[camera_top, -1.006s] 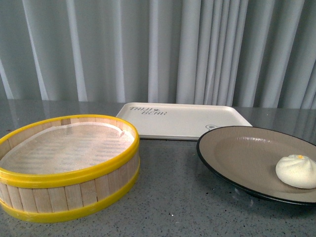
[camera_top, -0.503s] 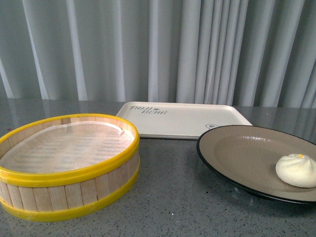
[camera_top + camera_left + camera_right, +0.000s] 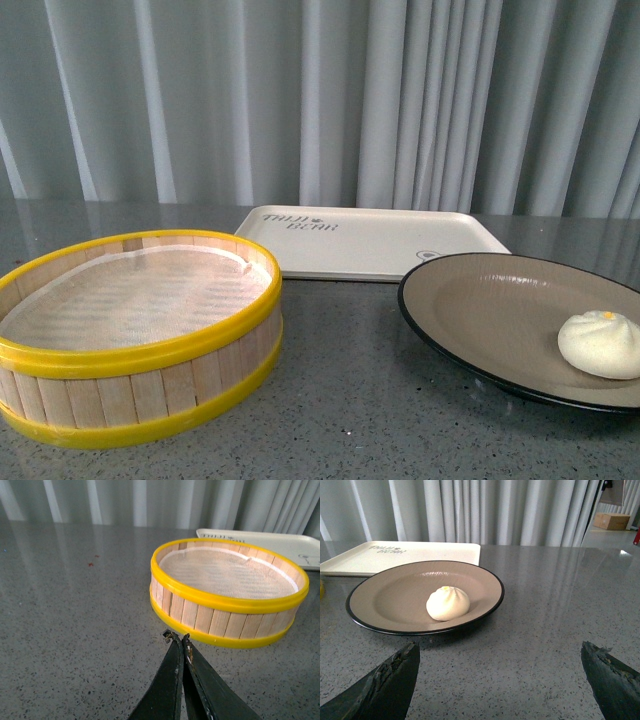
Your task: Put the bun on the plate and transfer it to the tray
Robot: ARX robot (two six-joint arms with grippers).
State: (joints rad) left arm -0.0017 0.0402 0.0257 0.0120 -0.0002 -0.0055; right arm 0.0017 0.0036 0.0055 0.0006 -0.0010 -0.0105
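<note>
front view: bun (image 3: 598,344) on plate (image 3: 480,310) (tray (image 3: 380,245) behind) | left gripper (image 3: 178,637) jaws together | right gripper (image 3: 500,649) jaws apart

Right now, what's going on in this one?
Nothing is being held. The bun sits on the plate, so the first step looks done. The plate stands on the table in front of the tray, not on it. The right gripper is open and faces the plate. The left gripper is shut and empty, close to the steamer basket.
</note>
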